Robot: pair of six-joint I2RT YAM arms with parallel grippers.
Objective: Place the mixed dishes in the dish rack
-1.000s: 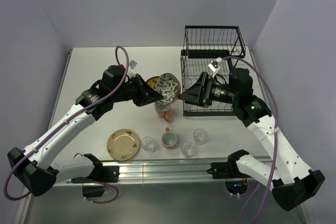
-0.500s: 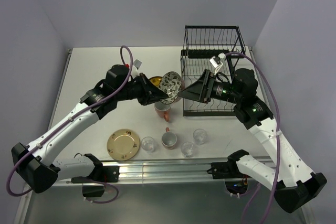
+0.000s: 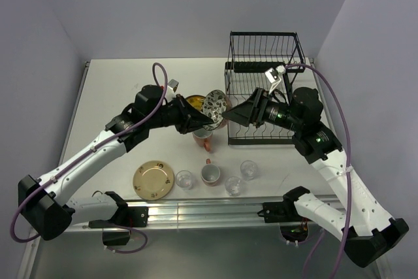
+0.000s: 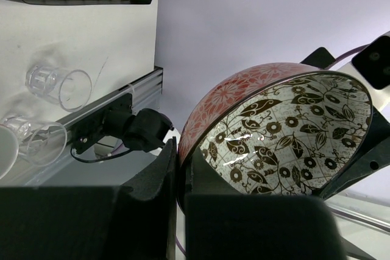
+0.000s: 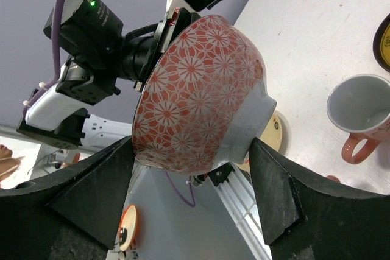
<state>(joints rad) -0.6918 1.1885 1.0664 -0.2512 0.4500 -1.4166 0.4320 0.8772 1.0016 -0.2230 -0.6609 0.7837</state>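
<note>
Toward the lower left of the overhead view, the tan speckled plate (image 3: 154,180) lay flat on the table (image 3: 117,89). Three clear glasses (image 3: 185,178) and an upright mug (image 3: 209,174) were strung out to its right along the near edge. At centre, the left gripper (image 3: 204,121) pinched the rim of the dark patterned bowl (image 3: 215,106). The bowl was tipped on edge in the air above a second mug (image 3: 202,138) and partly hid the yellow patterned plate (image 3: 191,102). From the right, the right gripper (image 3: 228,115) was spread wide, one finger on either side of the bowl; whether they touched it could not be told. The dish rack (image 3: 264,63) stood at upper right, with the bowl outside it, just left of its wires.
</note>
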